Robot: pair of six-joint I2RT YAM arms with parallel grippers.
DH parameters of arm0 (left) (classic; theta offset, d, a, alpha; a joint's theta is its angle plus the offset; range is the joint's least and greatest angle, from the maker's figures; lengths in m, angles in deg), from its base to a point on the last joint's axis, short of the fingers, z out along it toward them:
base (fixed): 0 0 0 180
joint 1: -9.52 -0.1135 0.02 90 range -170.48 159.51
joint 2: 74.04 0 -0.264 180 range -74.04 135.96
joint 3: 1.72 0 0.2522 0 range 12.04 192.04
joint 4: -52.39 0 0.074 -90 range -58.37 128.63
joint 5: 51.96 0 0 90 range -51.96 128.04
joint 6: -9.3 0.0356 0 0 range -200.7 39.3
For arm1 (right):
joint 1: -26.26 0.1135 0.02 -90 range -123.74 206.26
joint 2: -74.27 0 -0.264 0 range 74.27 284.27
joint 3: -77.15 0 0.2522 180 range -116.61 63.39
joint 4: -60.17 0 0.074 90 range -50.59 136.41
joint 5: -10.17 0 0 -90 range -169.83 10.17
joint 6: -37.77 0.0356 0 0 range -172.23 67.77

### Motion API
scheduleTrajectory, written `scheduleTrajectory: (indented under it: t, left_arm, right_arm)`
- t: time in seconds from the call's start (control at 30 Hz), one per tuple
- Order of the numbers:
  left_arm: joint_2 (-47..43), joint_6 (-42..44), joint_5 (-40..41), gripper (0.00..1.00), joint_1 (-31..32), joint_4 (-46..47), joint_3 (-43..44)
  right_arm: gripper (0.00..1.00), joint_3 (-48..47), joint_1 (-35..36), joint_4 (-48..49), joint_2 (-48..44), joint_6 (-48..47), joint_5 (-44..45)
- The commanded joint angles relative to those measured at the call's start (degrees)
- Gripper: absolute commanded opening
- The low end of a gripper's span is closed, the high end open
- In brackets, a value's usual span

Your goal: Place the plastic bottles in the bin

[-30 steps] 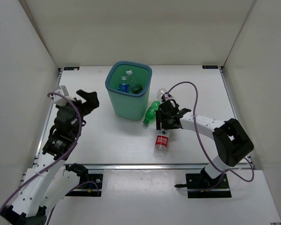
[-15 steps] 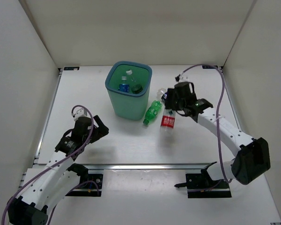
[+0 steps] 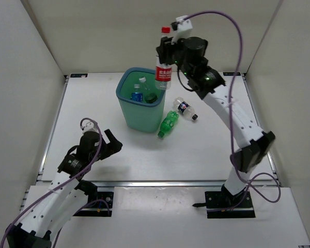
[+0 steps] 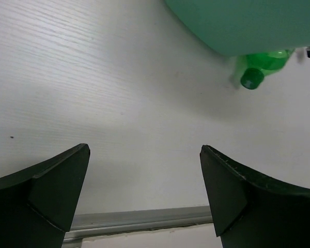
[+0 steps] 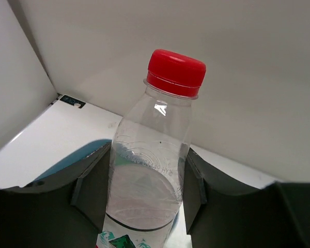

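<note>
My right gripper (image 3: 168,54) is shut on a clear bottle with a red cap and red label (image 3: 164,72), held upright high over the right rim of the teal bin (image 3: 128,108). The right wrist view shows the bottle (image 5: 155,155) clamped between both fingers. The bin holds several bottles (image 3: 143,93). A green bottle (image 3: 168,123) lies on the table against the bin's right side; its cap shows in the left wrist view (image 4: 252,78). A clear bottle with a navy label (image 3: 186,109) lies just right of it. My left gripper (image 3: 111,144) is open and empty, low at the near left.
White walls enclose the table (image 3: 212,144) on three sides. A metal rail (image 3: 160,182) runs along the near edge. The bin's wall fills the upper right of the left wrist view (image 4: 248,26).
My right gripper lifted the red-label bottle from the table beside the green bottle to high over the bin's right rim. My left arm drew back toward the near side and came down low.
</note>
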State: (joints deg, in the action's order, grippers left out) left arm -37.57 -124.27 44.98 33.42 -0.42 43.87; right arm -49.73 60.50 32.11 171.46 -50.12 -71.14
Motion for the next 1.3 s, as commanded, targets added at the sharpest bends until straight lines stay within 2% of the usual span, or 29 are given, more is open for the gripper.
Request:
scheduleTrajectory:
  t: [0.0, 0.07, 0.17, 0.3, 0.43, 0.6, 0.7, 0.77, 0.83, 0.87, 0.9, 0.93, 1.0, 1.13, 1.27]
  left_arm:
    - [-3.5, -2.2, -1.8, 0.99, 1.1, -1.2, -1.4]
    - [-5.1, -2.7, -1.7, 0.98, 0.7, -1.0, -2.3]
    - [-6.3, -2.6, -1.3, 0.99, 0.1, -1.9, -2.2]
    - [-5.2, -2.0, -0.4, 0.99, 0.0, -3.6, -2.3]
    - [-3.9, -1.3, -0.8, 0.98, -0.3, -1.9, -2.4]
    - [-2.4, -0.7, -1.0, 0.99, -0.1, -0.9, -2.1]
    - [-1.3, 0.1, -1.7, 0.98, -0.3, -0.6, -1.6]
    - [-1.0, 0.9, -1.1, 0.99, 0.0, -0.9, -0.6]
    - [-1.3, 2.2, -0.9, 0.98, 0.5, -0.8, 0.2]
    - [-1.4, 3.0, -0.2, 0.99, 0.9, -0.6, 0.9]
    - [-0.8, 4.3, 0.3, 0.99, 1.1, -0.6, 1.6]
    - [-0.6, 5.6, 0.4, 0.99, 1.6, -0.2, 2.0]
    - [0.7, 7.9, 0.5, 0.99, 2.3, 1.3, 2.8]
    - [4.5, 13.9, -1.8, 0.98, 5.0, 5.9, 4.9]
    - [11.1, 17.7, -2.9, 0.99, 11.5, 9.1, 7.9]
  right_arm:
    - [0.18, -7.4, 2.8, 3.8, 8.9, -7.9, -0.8]
    - [0.15, -7.7, 4.2, 7.4, 11.7, -8.8, -0.4]
    - [0.17, -1.7, 5.4, 18.7, 12.3, -12.1, 0.0]
    - [0.15, -4.1, 5.4, 15.3, 15.1, -7.8, -4.4]
    - [0.15, -1.3, 5.6, 15.9, 14.7, 1.5, -10.7]
    - [0.21, 8.8, 8.0, 21.9, 12.4, 2.4, -6.4]
    - [0.22, 11.5, 8.4, 21.5, 12.0, 2.1, -4.8]
    - [0.3, 14.1, 7.8, 20.2, 11.5, 3.2, -5.5]
    - [0.66, 17.3, 7.9, 21.3, 9.6, 4.4, -5.6]
    - [0.74, 18.9, 7.9, 22.0, 8.9, 4.5, -5.3]
    - [0.87, 19.5, 7.9, 23.3, 7.3, 4.6, -5.0]
    - [0.95, 20.6, 8.1, 23.4, 5.9, 4.6, -5.3]
    - [0.99, 19.2, 8.1, 21.5, 4.3, 3.5, -5.7]
    - [0.99, 14.4, 7.9, 14.3, 1.3, 0.4, -6.0]
    - [0.99, 12.0, 4.4, 7.6, -2.1, 4.1, -9.5]
